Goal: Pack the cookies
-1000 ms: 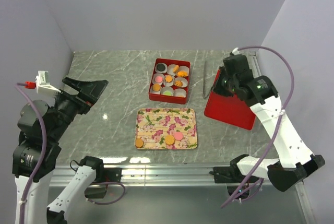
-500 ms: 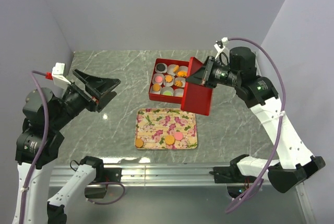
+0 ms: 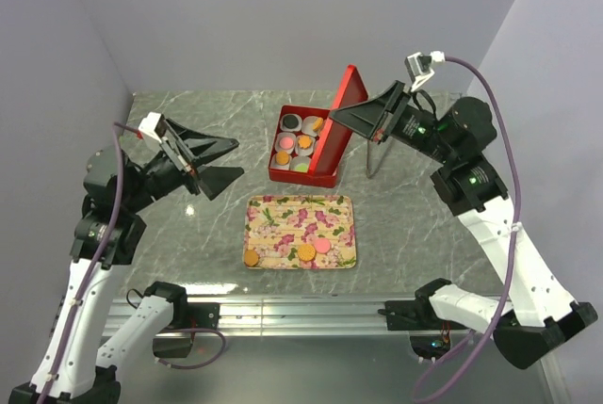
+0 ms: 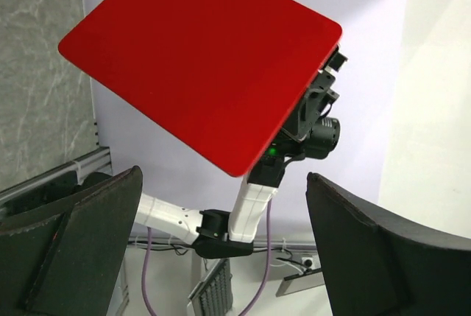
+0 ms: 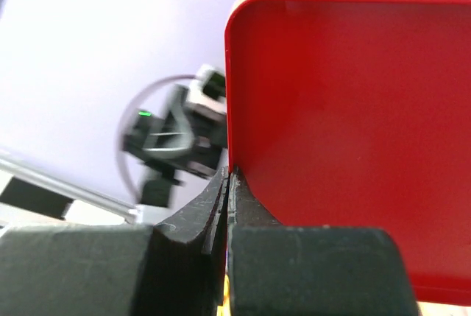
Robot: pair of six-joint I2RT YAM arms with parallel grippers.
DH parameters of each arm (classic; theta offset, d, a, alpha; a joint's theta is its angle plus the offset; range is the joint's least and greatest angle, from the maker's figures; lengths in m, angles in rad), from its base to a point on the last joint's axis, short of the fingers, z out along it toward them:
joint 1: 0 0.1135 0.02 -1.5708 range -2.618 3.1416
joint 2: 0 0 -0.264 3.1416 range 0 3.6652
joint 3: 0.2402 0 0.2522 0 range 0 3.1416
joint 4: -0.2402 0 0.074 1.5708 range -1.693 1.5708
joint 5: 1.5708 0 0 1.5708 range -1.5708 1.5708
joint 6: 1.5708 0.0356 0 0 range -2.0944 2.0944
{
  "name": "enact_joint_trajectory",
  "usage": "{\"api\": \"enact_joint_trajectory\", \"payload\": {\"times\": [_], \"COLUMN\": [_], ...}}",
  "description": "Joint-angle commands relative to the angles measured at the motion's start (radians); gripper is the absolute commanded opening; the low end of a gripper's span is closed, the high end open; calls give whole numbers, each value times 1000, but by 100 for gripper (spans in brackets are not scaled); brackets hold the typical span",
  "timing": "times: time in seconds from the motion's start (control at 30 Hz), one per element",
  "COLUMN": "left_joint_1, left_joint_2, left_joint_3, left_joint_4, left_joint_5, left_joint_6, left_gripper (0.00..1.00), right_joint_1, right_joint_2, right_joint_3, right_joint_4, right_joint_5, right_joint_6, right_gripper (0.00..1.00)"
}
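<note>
The cookies lie in two places. Several sit in white paper cups in the red box; an orange one, another orange one and a pink one lie on the floral tray. My right gripper is shut on the rim of the red lid and holds it tilted on edge over the box's right side. In the right wrist view the gripper pinches the lid. My left gripper is open and empty, in the air left of the box. Its wrist view shows the gripper facing the lid.
A thin grey metal tool lies on the marble table right of the box. The tray sits in front of the box, near the table's front rail. Grey walls close in the left, back and right.
My right gripper has lifted the red lid off the table at the right and swung it left over the box, tipping it on edge. My left arm has moved right toward the box.
</note>
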Motion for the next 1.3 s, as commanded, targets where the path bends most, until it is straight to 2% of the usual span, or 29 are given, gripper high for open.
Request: {"api": "enact_joint_trajectory", "payload": {"times": [0.0, 0.13, 0.27, 0.53, 0.7, 0.87, 1.27], "left_joint_1": [-1, -1, 1, -2, -22, -51, -82], "left_joint_2": [-10, -4, 61, 202, 231, 306, 518], "left_joint_3": [-57, -159, -154, -39, -45, 6, 119], "left_joint_4": [206, 410, 460, 480, 558, 524, 737], "left_joint_5": [56, 36, 70, 117, 77, 105, 129], "left_joint_6": [-141, -331, -421, -462, -511, -487, -536], "left_gripper": [99, 99, 100, 99, 99, 99, 96], "right_joint_1": [8, 8, 8, 8, 9, 9, 11], "right_joint_2": [-39, -28, 31, 153, 196, 286, 426], "right_joint_3": [-37, -70, -49, 0, 63, 170, 267], "right_joint_4": [279, 416, 577, 743, 772, 810, 984], "right_joint_5": [45, 83, 51, 1, -2, -18, -53], "right_joint_6": [108, 145, 178, 232, 237, 266, 418], "right_gripper": [0, 0, 0, 0, 0, 0, 0]}}
